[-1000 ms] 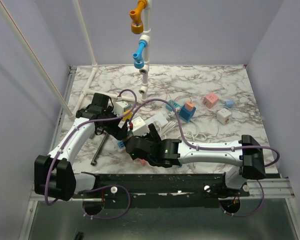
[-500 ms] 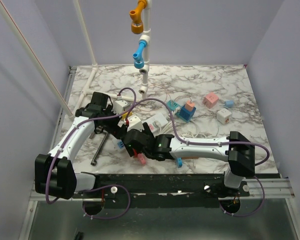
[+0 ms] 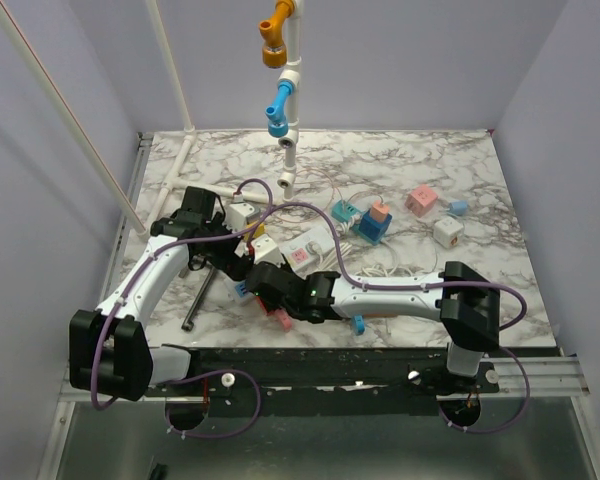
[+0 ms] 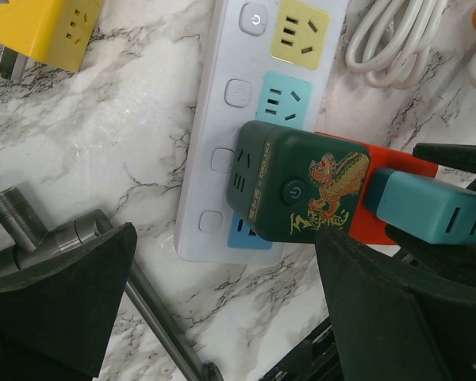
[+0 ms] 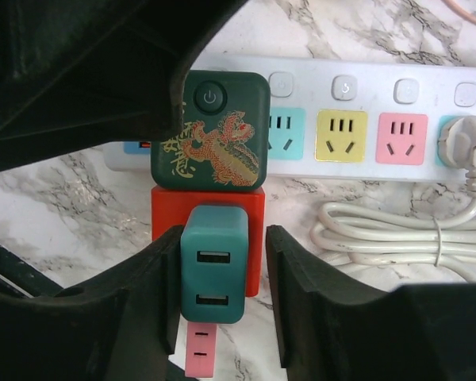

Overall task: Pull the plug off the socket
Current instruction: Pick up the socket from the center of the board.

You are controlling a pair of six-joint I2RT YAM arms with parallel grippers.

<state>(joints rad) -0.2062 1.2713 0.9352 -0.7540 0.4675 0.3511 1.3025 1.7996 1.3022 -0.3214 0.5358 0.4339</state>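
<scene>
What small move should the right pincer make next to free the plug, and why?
Probably close fully. The right pincer straddles the teal plug, which sits in the red block, but a sliver of red shows beside one finger, so the grip looks unfinished. Pulling now might slip.

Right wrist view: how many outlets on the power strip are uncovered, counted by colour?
Uncovered outlets on the power strip:
turquoise outlet: 1
yellow outlet: 1
pink outlet: 1
Total: 3
</scene>
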